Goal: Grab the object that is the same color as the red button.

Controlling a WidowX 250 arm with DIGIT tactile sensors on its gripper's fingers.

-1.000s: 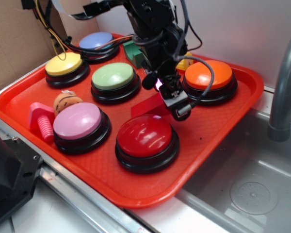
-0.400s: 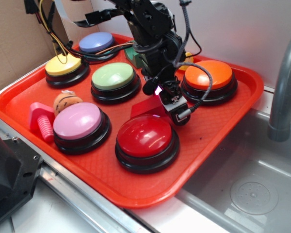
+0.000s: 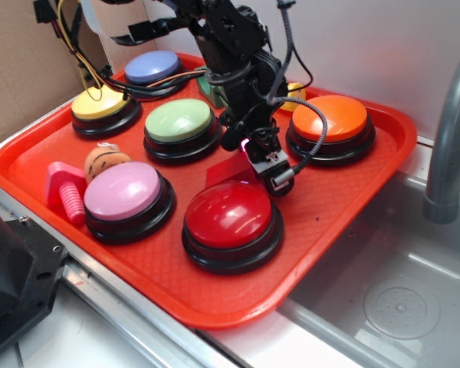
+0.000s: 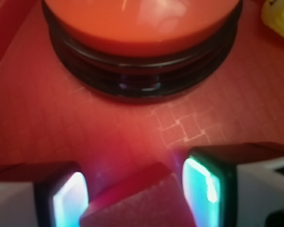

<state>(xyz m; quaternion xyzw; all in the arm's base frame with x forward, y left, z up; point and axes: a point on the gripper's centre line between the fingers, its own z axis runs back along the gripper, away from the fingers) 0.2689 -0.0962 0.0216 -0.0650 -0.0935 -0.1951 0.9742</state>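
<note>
The small red wedge block [image 3: 231, 168] lies on the orange-red tray [image 3: 215, 310], just behind the large glossy red button [image 3: 231, 215]. My gripper [image 3: 251, 157] is low over the wedge, between the green and orange buttons. In the wrist view the wedge [image 4: 137, 201] sits between my two lit fingers, with the gripper [image 4: 135, 191] straddling it. The jaws stand open with small gaps at each side. The wedge's lower part is cut off by the frame edge.
The orange button [image 3: 330, 119] is close on the right and fills the top of the wrist view [image 4: 142, 28]. Green [image 3: 179, 120], pink [image 3: 123, 192], yellow [image 3: 100, 101] and blue [image 3: 152, 64] buttons, a pink bolt [image 3: 65, 192] and a yellow toy [image 4: 279, 16] share the tray. A sink [image 3: 383, 299] is at right.
My gripper has moved left and down, away from the orange button, until its fingers came to either side of the red wedge. The wedge and the buttons have not moved.
</note>
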